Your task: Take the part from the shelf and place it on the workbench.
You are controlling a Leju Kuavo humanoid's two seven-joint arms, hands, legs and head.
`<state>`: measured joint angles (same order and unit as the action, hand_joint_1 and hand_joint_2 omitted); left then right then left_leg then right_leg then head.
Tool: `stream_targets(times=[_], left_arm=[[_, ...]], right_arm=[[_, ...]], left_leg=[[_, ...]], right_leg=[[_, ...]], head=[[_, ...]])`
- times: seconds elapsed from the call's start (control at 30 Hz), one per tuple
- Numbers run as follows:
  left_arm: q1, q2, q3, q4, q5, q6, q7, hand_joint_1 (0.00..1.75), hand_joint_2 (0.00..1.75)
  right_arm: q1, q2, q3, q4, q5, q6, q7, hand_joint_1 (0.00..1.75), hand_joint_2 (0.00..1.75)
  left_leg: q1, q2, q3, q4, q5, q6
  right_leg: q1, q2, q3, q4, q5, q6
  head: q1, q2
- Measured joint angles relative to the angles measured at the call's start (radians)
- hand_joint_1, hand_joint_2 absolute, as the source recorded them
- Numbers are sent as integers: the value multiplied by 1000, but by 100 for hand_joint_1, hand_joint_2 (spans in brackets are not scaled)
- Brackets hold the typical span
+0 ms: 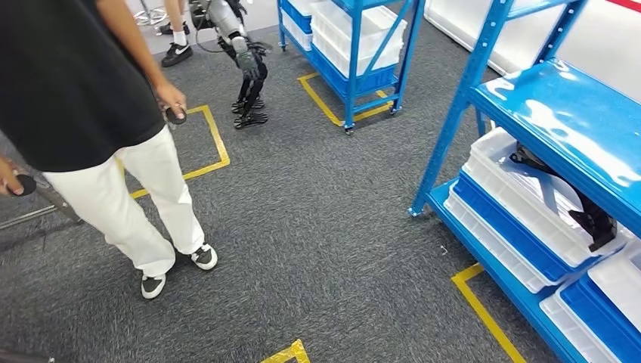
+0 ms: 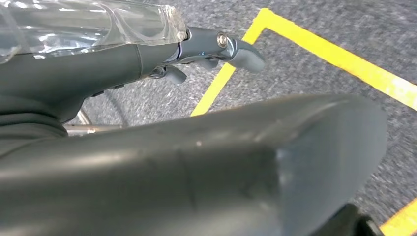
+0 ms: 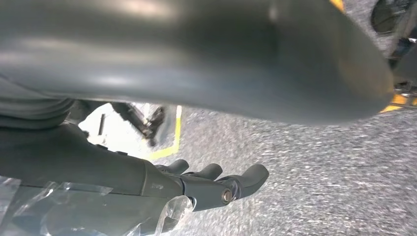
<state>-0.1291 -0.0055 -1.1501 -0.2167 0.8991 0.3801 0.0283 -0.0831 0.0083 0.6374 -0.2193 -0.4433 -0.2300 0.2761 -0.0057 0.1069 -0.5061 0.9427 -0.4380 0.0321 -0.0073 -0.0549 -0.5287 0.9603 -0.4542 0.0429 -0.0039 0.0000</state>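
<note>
floor: grey carpet (image 1: 317,227) with yellow tape lines (image 1: 215,140) marking squares and corners.
near shelf: blue metal rack (image 1: 574,113) on the right of the head view, glossy blue upper deck; lower level holds white bins (image 1: 521,204) stacked on blue trays.
part: black angular part (image 1: 586,215) lies in the top white bin on the rack's lower level, partly under the upper deck; one end pokes over the bin rim. Nothing touches it.
far shelf: second blue rack on casters (image 1: 355,45) further back, loaded with white bins and blue trays.
person: stands at left in black shirt and white trousers (image 1: 143,204), black-and-white sneakers; small dark object in each hand (image 1: 175,113).
other robot: another humanoid's dark legs (image 1: 249,83) stand on the carpet at the back, next to a second person's feet.
left hand: left hand (image 2: 206,49) hangs over the carpet and a yellow tape corner, thumb large in front, fingers loosely extended and slightly apart, holding nothing; clear plastic wrap on the hand's back.
right hand: right hand (image 3: 216,182) over carpet, fingers stretched side by side with small gaps, nothing in them; clear plastic wrap at the wrist side.
</note>
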Motion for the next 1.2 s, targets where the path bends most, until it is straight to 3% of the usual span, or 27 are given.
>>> stream_targets(times=[0.07,0.1,0.13,0.2,0.23,0.27,0.3,0.33,0.37,0.43,0.5,0.57,0.63,0.7,0.77,0.8,0.83,0.9,0.97,1.0,1.07,1.13,1.2], left_arm=[[-3,-1,0,0,-3,-2,0,0,0],[-5,-1,0,0,-4,-2,0,0,0],[-5,-1,0,0,-5,-3,1,0,0],[-1,-2,0,0,-7,-3,2,0,0],[2,-2,0,0,-7,-3,2,0,0],[5,-2,0,0,-8,-3,2,0,0],[7,-2,0,0,-8,-3,2,0,0],[8,-2,0,0,-9,-3,2,0,0],[7,-2,0,0,-9,-3,2,0,0],[5,-2,0,0,-9,-3,2,0,0],[3,-2,0,0,-9,-3,2,0,0],[1,-4,0,0,-8,-3,1,0,0],[-3,-7,0,0,-8,-3,0,0,0],[-3,-8,0,0,-7,-4,0,0,0],[-2,-9,0,0,-4,-5,1,0,0],[-2,-9,0,0,-3,-6,2,0,0],[-3,-9,0,0,-2,-6,2,0,0],[-6,-9,0,0,-2,-6,2,0,0],[-9,-8,0,0,-2,-6,2,0,0],[-11,-8,0,0,-2,-6,2,0,0],[-17,-7,0,0,0,-6,1,0,0],[-22,-7,0,0,-1,-6,0,0,0],[-21,-7,0,0,-1,-6,0,0,0]], right_arm=[[2,0,0,0,-3,0,-2,0,0],[2,0,0,0,-4,0,-3,0,0],[1,0,0,1,-6,-1,-4,0,0],[-1,0,0,1,-7,-1,-5,0,0],[-2,0,0,1,-7,-1,-6,0,0],[-2,0,0,1,-7,-1,-6,0,0],[-1,0,0,1,-7,-1,-6,0,0],[-1,0,0,1,-8,-1,-7,0,0],[0,0,0,1,-8,-1,-7,0,0],[-1,0,0,1,-10,-2,-6,0,0],[-1,1,0,1,-11,-5,-6,0,0],[1,-2,0,2,-13,-7,-4,0,0],[2,-4,0,3,-17,-8,-3,0,0],[1,-5,0,3,-20,-8,-3,0,0],[0,-5,0,3,-22,-9,-6,0,0],[0,-6,0,3,-25,-9,-8,0,0],[1,-6,0,3,-27,-10,-10,0,0],[1,-8,0,3,-29,-11,-15,0,0],[-1,-8,0,3,-29,-11,-23,0,0],[-1,-8,0,3,-29,-11,-25,0,0],[0,-8,0,3,-30,-11,-27,0,0],[0,-8,0,3,-31,-11,-26,0,0],[-2,-9,0,3,-32,-11,-23,0,0]], left_leg=[[5,6,3,4,-4,-12],[8,-10,-2,19,-17,-18],[11,-34,-16,55,-42,-24],[15,-83,-74,187,-114,-30],[15,-91,-108,259,-144,-31],[15,-95,-131,308,-158,-30],[15,-97,-136,318,-151,-29],[15,-100,-120,283,-125,-26],[15,-112,-87,212,-87,-21],[15,-165,-20,63,-27,-10],[12,-194,4,3,-11,-5],[10,-172,5,-3,-5,0],[13,-148,7,-12,3,12],[13,-118,6,-16,6,20],[11,-84,4,-16,5,21],[11,-69,4,-15,4,21],[12,-56,5,-15,3,20],[13,-33,9,-13,-1,13],[8,-15,14,-9,-8,0],[6,-6,16,-9,-10,-6],[8,8,19,-8,-13,-17],[14,-19,10,24,-39,-29],[18,-70,-40,141,-105,-36]], right_leg=[[0,20,-3,-2,4,-14],[0,30,-4,-3,7,-21],[-2,39,-4,-5,11,-28],[-3,60,-9,-4,16,-37],[-2,72,-12,-4,17,-39],[-1,87,-14,-4,19,-40],[-1,102,-15,-4,20,-40],[-1,117,-15,-4,22,-39],[-1,132,-15,-4,23,-37],[-1,157,-18,-3,26,-31],[-3,178,-25,-3,30,-21],[-6,189,-32,-3,33,-10],[-5,142,-50,32,9,-2],[-3,81,-104,148,-59,3],[-6,68,-163,275,-112,11],[-8,66,-170,296,-112,14],[-10,62,-155,273,-92,17],[-13,26,-74,132,-29,21],[-11,-9,-14,19,5,15],[-8,-13,-6,1,6,9],[-5,9,-10,1,8,-6],[-6,29,-12,-1,13,-20],[-9,50,-14,-2,17,-30]], head=[[0,0],[0,0],[0,0],[-1,0],[-1,0],[-1,0],[-1,0],[-1,0],[-1,0],[-1,0],[-1,0],[-1,0],[1,0],[4,0],[4,0],[4,0],[4,0],[4,0],[2,0],[1,0],[0,0],[0,0],[-1,0]])
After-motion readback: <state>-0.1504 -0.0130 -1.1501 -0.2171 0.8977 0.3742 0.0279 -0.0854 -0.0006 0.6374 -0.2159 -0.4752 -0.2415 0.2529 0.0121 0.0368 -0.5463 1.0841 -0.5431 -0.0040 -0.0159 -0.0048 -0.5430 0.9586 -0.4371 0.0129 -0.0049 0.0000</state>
